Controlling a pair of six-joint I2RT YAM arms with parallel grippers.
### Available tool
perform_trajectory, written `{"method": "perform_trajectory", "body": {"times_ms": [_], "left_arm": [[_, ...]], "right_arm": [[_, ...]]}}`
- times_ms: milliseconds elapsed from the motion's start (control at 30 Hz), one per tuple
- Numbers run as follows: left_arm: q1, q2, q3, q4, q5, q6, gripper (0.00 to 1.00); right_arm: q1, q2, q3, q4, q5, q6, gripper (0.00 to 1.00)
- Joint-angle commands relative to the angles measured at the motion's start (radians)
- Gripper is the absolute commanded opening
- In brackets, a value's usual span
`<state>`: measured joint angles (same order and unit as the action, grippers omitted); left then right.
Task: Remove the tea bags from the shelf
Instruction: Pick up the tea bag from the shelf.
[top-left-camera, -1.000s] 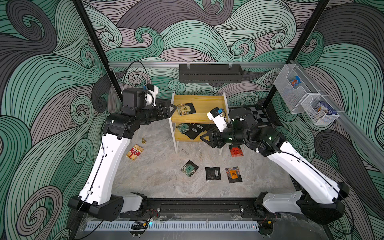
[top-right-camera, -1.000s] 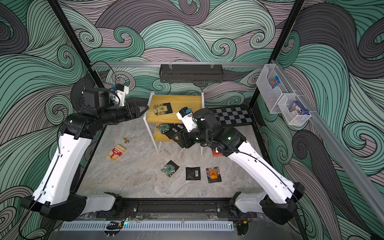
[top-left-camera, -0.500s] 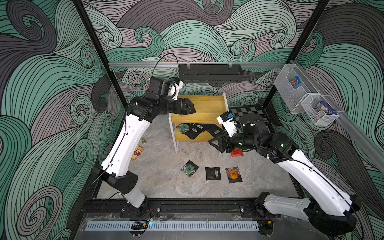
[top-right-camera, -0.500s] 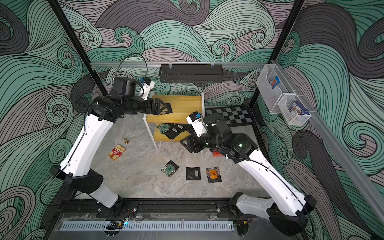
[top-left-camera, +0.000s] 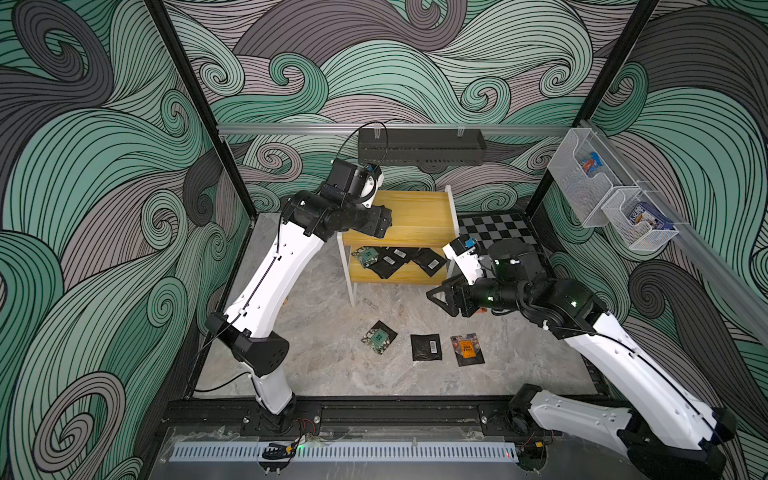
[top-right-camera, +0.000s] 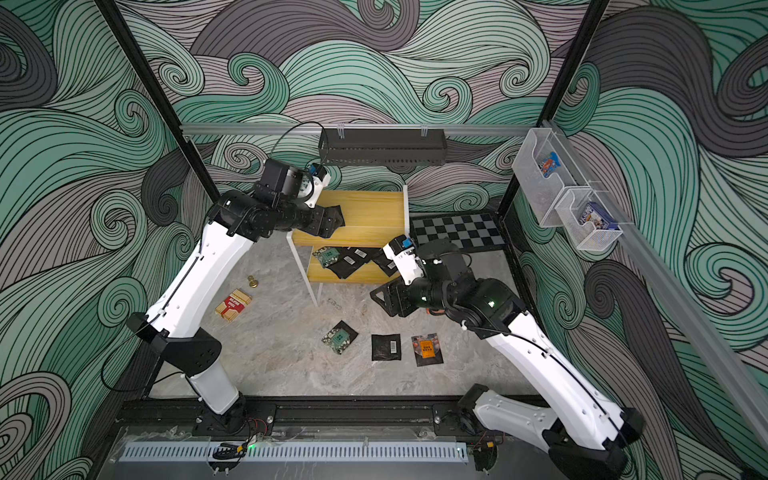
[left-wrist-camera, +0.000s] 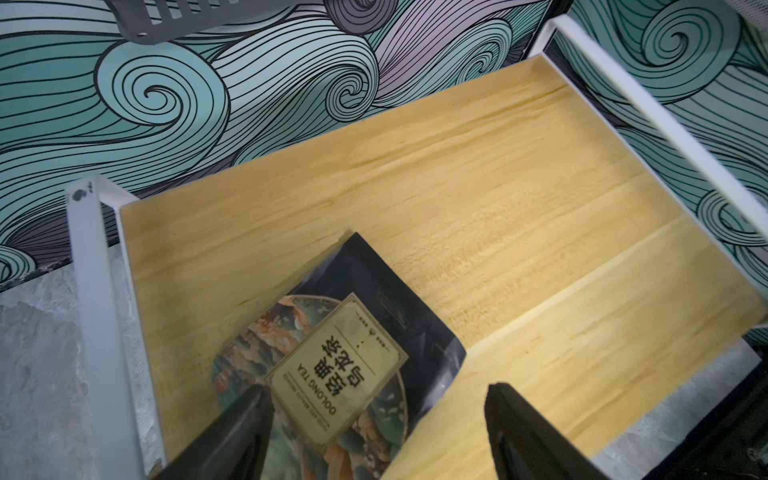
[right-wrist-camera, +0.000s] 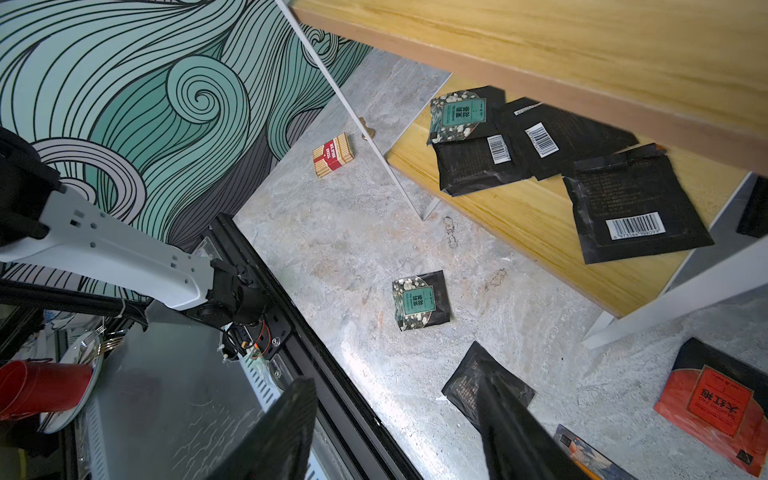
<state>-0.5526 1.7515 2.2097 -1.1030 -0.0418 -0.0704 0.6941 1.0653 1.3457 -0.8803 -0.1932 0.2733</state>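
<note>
You are looking into a robot lab test cell, not a home. Printed swirl walls (top-left-camera: 374, 75) close it in at the back and both sides, framed by black posts (top-left-camera: 203, 112). The left arm (top-left-camera: 270, 274) and right arm (top-left-camera: 631, 368) are mounted on a black rail (top-left-camera: 395, 415) along the front. A checkerboard (top-left-camera: 494, 226) lies on the marble-look floor (top-left-camera: 332, 365) beside the shelf (top-left-camera: 419, 212). In the right wrist view, a metal bench (right-wrist-camera: 166, 415) outside the cell carries a red cup (right-wrist-camera: 41, 386).
</note>
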Motion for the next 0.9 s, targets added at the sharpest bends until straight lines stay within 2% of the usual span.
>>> {"method": "perform_trajectory", "body": {"times_ms": [0, 200, 533, 733, 867], "left_arm": [[-0.004, -0.003, 0.009, 0.005, -0.058, 0.011, 0.84], [-0.004, 0.0, -0.019, 0.001, -0.04, -0.005, 0.84], [-0.007, -0.039, -0.128, -0.003, 0.11, -0.066, 0.79], [-0.035, -0.1, -0.195, -0.005, 0.103, -0.045, 0.78], [-0.084, -0.123, -0.211, -0.025, 0.034, -0.009, 0.78]], "right_arm": [[-0.008, -0.013, -0.009, 0.0, -0.016, -0.003, 0.66], [-0.014, -0.017, -0.019, 0.0, -0.012, -0.006, 0.66], [-0.03, -0.022, -0.024, 0.0, -0.014, -0.013, 0.66], [-0.037, -0.013, -0.028, 0.002, -0.017, -0.018, 0.66], [-0.042, -0.004, -0.022, 0.002, -0.015, -0.023, 0.66]]}}
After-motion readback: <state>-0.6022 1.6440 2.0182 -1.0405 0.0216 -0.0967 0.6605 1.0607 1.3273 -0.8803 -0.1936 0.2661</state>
